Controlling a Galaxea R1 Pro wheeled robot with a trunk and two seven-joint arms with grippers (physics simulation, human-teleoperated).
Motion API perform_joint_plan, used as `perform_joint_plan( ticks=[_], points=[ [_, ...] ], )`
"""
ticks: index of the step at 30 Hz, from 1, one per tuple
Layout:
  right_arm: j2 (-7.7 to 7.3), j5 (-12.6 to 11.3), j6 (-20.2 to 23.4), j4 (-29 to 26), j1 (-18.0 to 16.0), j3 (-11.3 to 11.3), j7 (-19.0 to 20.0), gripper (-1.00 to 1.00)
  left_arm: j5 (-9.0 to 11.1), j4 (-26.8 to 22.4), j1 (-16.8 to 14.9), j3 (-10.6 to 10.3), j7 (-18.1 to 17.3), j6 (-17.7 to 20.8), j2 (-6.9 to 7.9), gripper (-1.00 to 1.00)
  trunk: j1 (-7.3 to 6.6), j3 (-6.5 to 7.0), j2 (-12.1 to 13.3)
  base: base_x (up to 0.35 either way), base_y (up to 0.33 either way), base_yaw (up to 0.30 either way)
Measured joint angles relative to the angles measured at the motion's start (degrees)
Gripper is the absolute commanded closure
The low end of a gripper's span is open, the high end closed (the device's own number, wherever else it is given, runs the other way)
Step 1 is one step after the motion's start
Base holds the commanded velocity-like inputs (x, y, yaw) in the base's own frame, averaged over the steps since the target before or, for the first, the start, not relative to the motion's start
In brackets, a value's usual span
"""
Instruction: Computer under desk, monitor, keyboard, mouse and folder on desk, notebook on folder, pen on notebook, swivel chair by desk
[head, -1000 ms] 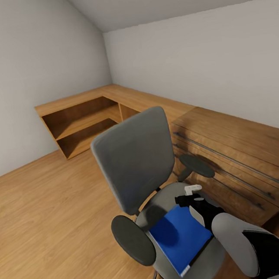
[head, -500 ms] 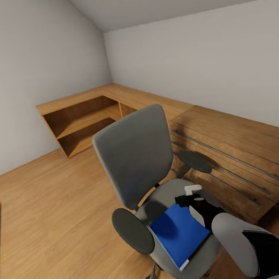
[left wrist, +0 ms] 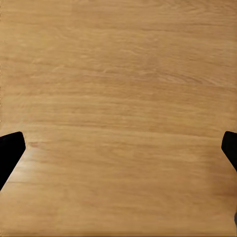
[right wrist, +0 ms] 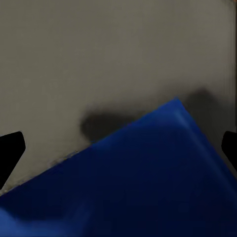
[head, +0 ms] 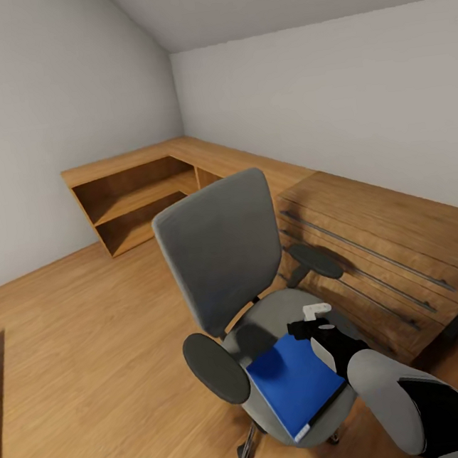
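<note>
Right gripper (right wrist: 118, 148) fingers wide over folder (right wrist: 133, 182)

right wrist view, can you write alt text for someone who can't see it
A blue folder lies on the grey seat of a chair, one corner pointing out over the cushion. The tips of the right gripper's two dark fingers show at opposite edges of the picture, spread wide apart above the folder.

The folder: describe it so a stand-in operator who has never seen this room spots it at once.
Find the grey swivel chair standing on the wooden floor in front of the long wooden unit. On its seat, between the two round dark armrests, lies the folder, with the right gripper just above its far corner. It is flat, rectangular and bright blue, the one strongly coloured thing there.
</note>
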Motion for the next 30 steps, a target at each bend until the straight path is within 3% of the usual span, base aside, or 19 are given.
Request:
perform_joint_plan(
  ticks=[30],
  points=[
    [0.0,0.0,0.0,0.0,0.0,0.0,-0.08,-1.0,0.0,0.0,-0.01,0.0,0.0,0.06,0.0,-1.0,0.0,0.0,0.0,-0.087,-0.024,0.0]
  ],
)
